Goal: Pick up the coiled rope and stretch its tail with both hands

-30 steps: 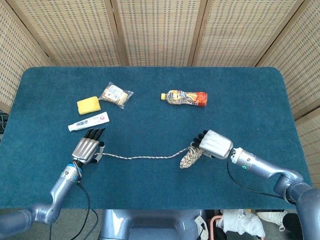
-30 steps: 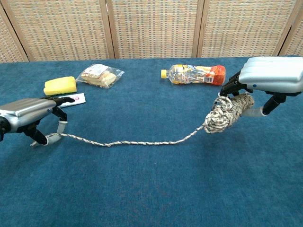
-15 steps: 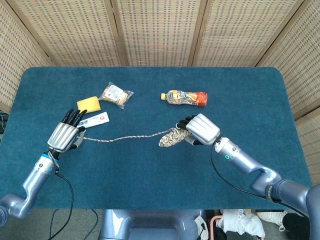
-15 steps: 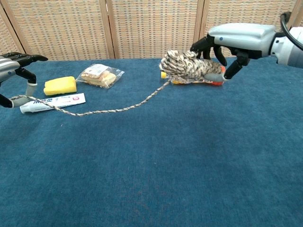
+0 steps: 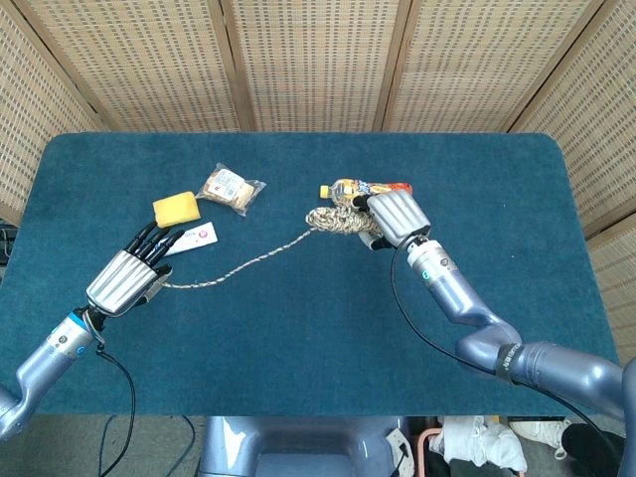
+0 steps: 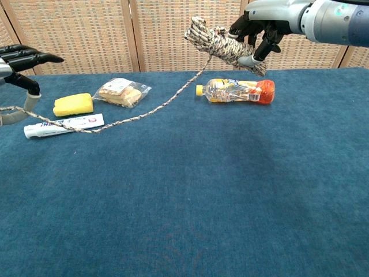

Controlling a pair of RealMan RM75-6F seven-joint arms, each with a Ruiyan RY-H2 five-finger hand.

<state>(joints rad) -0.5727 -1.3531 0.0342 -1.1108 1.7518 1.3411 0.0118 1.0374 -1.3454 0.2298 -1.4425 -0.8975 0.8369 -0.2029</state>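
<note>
1. Gripping the coil point(image 6: 222, 46) in the right hand point(image 6: 265, 17), fingers wrapped round its right end, lifted well clear of the table point(image 6: 230, 202).
2. Pointing the coil's free end up and to the left in the chest view, above and just left of the bottle point(image 6: 236, 91).
3. Trailing the tail point(image 6: 155, 107) from the coil's underside, down and to the left, sagging in the air, clear of the table.
4. Pinching the tail's far end in the left hand point(image 5: 127, 278), thumb against the rope, other fingers point(image 6: 29, 56) reaching out straight and apart; hand raised off the table at the left edge of the chest view.
5. Crossing over the tube with the tail just before it reaches the left hand.
6. Lying near the left hand: tube, then the sponge point(image 6: 73, 104) just behind it, then the snack bag point(image 6: 121, 92) further right.
7. Lying on its side below the right hand: the bottle, yellow cap to the left, partly hidden by coil and hand in the head view.
8. Standing behind the table: wicker screens point(image 5: 308, 60).
</note>
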